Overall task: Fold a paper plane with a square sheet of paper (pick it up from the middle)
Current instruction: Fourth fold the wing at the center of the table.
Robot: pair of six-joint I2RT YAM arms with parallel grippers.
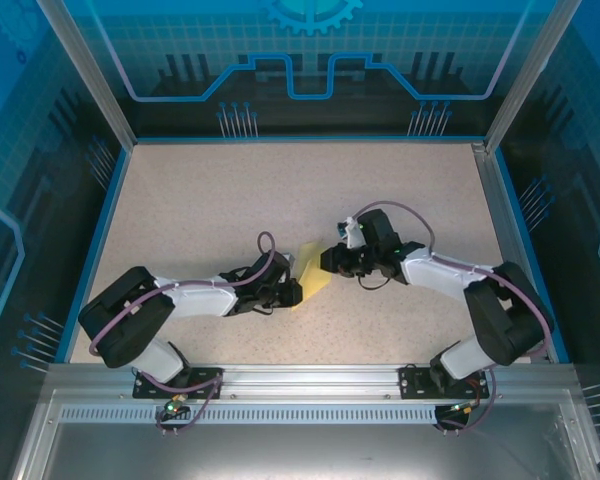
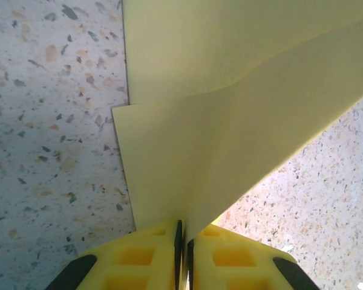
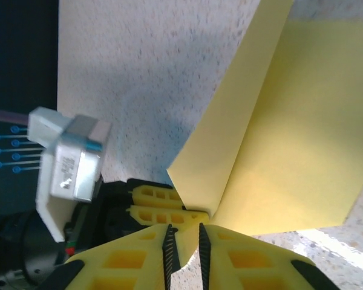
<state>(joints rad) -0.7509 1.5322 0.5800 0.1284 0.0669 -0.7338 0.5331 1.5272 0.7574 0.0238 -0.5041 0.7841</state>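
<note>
The yellow sheet of paper (image 1: 313,275), folded into angled flaps, is between both grippers at the table's middle. My left gripper (image 1: 298,292) comes at it from the left. In the left wrist view its jaws (image 2: 184,241) are slightly open around the paper's lower edge (image 2: 230,121), and two overlapping layers fan upward. My right gripper (image 1: 327,262) faces the paper from the right. Its jaws (image 3: 184,238) stand a narrow gap apart with the paper beyond their tips. The left fingers (image 3: 160,205) sit just beyond.
The speckled beige table (image 1: 280,190) is walled by blue-lit panels and a metal frame (image 1: 500,120). Both arms bend inward from their bases at the near rail (image 1: 300,375). The left arm's white wrist camera (image 3: 66,160) hangs close to the right gripper.
</note>
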